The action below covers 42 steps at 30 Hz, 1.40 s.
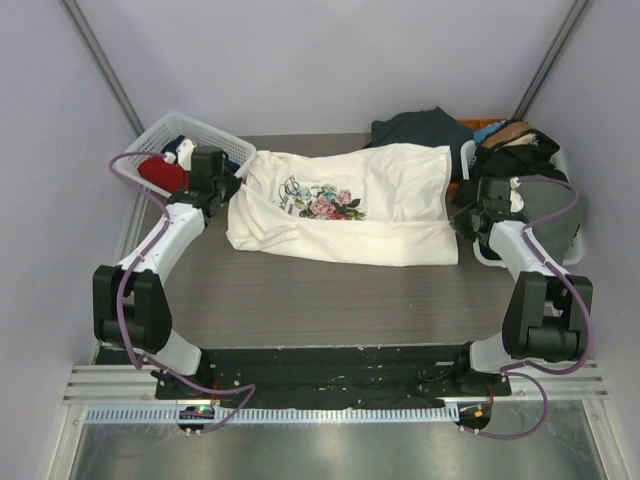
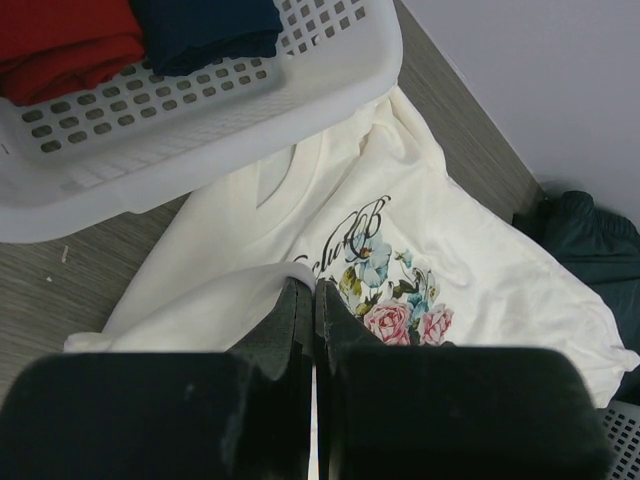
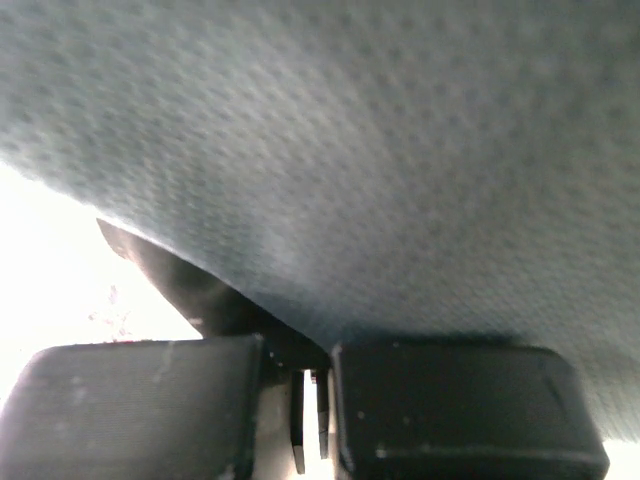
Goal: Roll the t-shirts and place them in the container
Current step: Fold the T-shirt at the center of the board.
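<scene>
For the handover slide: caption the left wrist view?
Left jaws shut on the cream floral t-shirt beside the white basket.

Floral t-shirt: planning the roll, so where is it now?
Top view: the floral t-shirt lies mid-table with its near side held up by both grippers, between the white lattice basket at far left and the dark clothes pile at far right.

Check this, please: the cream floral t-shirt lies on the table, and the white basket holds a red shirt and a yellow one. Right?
Not quite: beside the red shirt, the white basket holds a navy shirt, not a yellow one, as the left wrist view shows. The rest stands.
</scene>
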Tool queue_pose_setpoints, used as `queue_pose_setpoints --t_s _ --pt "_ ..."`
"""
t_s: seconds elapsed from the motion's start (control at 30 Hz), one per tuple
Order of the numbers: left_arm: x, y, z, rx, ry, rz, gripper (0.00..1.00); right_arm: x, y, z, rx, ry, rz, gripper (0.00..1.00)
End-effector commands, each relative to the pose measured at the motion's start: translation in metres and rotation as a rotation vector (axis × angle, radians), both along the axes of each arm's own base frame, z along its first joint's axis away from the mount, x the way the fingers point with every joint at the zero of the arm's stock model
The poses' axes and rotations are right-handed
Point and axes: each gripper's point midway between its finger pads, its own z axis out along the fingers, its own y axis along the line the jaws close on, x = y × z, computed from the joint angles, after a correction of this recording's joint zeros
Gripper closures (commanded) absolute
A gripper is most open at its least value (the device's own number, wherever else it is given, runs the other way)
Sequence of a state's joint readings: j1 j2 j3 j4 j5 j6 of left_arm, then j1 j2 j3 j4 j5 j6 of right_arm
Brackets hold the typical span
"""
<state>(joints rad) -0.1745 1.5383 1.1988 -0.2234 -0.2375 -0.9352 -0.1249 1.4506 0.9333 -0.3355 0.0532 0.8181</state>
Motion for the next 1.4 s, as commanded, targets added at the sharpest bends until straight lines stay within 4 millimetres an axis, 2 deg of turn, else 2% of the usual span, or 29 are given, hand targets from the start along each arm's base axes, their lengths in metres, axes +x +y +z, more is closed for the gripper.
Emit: queue_pose_setpoints --t_s 0.0,0.03,0.07,0.1,0.13,0.2,0.23,0.3,0.37,0.47,0.5,0.6,0.63,0.67,0.73,0.83,0.87,0.9,0.97,1.0,1.07,1.1,1.13,1.2,1.23,1.3,1.33,1.37 --pt "0.014 0.001 0.007 0.017 -0.019 0.005 1.0 0.022 -0.01 0.018 -0.039 -0.068 -0.017 0.99" --pt "0.017 0.001 0.007 0.014 -0.019 0.001 1.0 0.022 -0.008 0.015 -0.034 -0.063 -0.005 0.95" --pt "0.02 -0.002 -0.002 0.012 0.002 -0.008 1.0 0.023 -0.006 0.015 -0.035 -0.058 0.007 0.92" --pt "0.024 -0.003 0.0 0.008 -0.007 -0.012 1.0 0.024 -0.005 0.016 -0.037 -0.059 0.01 0.89" --pt "0.027 -0.005 -0.002 0.009 -0.003 -0.021 1.0 0.023 -0.005 0.015 -0.039 -0.046 0.011 0.76" --pt "0.036 -0.01 -0.008 0.004 0.009 -0.035 1.0 0.024 0.0 0.019 -0.046 -0.053 0.04 0.57" --pt "0.039 -0.011 -0.011 0.003 0.014 -0.041 0.99 0.024 0.001 0.021 -0.053 -0.056 0.044 0.52" --pt "0.046 -0.013 -0.02 0.012 0.034 -0.054 0.99 0.022 0.003 0.028 -0.06 -0.072 0.046 0.49" --pt "0.052 -0.014 -0.015 0.02 0.025 -0.058 0.94 0.021 0.003 0.036 -0.071 -0.095 0.045 0.48" --pt "0.055 -0.014 -0.008 0.035 0.015 -0.068 0.71 0.016 0.0 0.043 -0.094 -0.105 0.035 0.48" --pt "0.054 -0.013 -0.005 0.037 0.009 -0.065 0.57 0.015 0.0 0.049 -0.098 -0.118 0.037 0.48" --pt "0.047 -0.012 0.012 0.057 -0.023 -0.08 0.47 0.013 0.003 0.06 -0.106 -0.152 0.057 0.48" --pt "0.043 -0.011 0.024 0.065 -0.044 -0.084 0.46 0.013 0.005 0.063 -0.107 -0.161 0.07 0.48" --pt "0.032 -0.007 0.032 0.1 -0.038 -0.089 0.43 0.011 0.012 0.067 -0.105 -0.185 0.094 0.48" --pt "0.023 -0.003 0.036 0.144 -0.021 -0.099 0.43 0.011 0.019 0.074 -0.101 -0.219 0.118 0.49" --pt "0.011 0.002 0.027 0.203 0.032 -0.128 0.49 0.009 0.028 0.074 -0.097 -0.229 0.145 0.53" --pt "0.009 0.001 0.017 0.214 0.062 -0.15 0.53 0.007 0.032 0.069 -0.091 -0.223 0.157 0.54" --pt "0.01 0.0 0.016 0.22 0.067 -0.166 0.61 0.008 0.035 0.07 -0.085 -0.236 0.166 0.55" --pt "0.013 -0.003 0.007 0.246 0.094 -0.207 0.68 0.007 0.041 0.067 -0.069 -0.242 0.183 0.57" --pt "0.018 -0.006 -0.006 0.247 0.127 -0.227 0.79 0.008 0.044 0.068 -0.062 -0.252 0.19 0.57" --pt "0.03 -0.011 -0.007 0.254 0.137 -0.255 0.88 0.008 0.048 0.067 -0.052 -0.252 0.201 0.58" --pt "0.036 -0.012 -0.026 0.259 0.181 -0.264 0.99 0.008 0.051 0.067 -0.051 -0.252 0.206 0.58" --pt "0.047 -0.014 -0.018 0.259 0.162 -0.261 1.0 0.008 0.051 0.067 -0.051 -0.252 0.208 0.58" --pt "0.057 -0.014 -0.027 0.277 0.183 -0.271 1.0 0.007 0.051 0.068 -0.053 -0.255 0.209 0.58" --pt "0.064 -0.015 -0.039 0.281 0.204 -0.277 1.0 0.007 0.051 0.07 -0.056 -0.258 0.208 0.58" --pt "0.082 -0.021 -0.034 0.291 0.18 -0.3 1.0 0.006 0.05 0.073 -0.062 -0.265 0.206 0.58" --pt "0.089 -0.022 -0.053 0.291 0.216 -0.31 1.0 0.006 0.049 0.073 -0.068 -0.266 0.205 0.58" --pt "0.099 -0.026 -0.041 0.291 0.197 -0.316 1.0 0.005 0.048 0.072 -0.071 -0.262 0.203 0.58"
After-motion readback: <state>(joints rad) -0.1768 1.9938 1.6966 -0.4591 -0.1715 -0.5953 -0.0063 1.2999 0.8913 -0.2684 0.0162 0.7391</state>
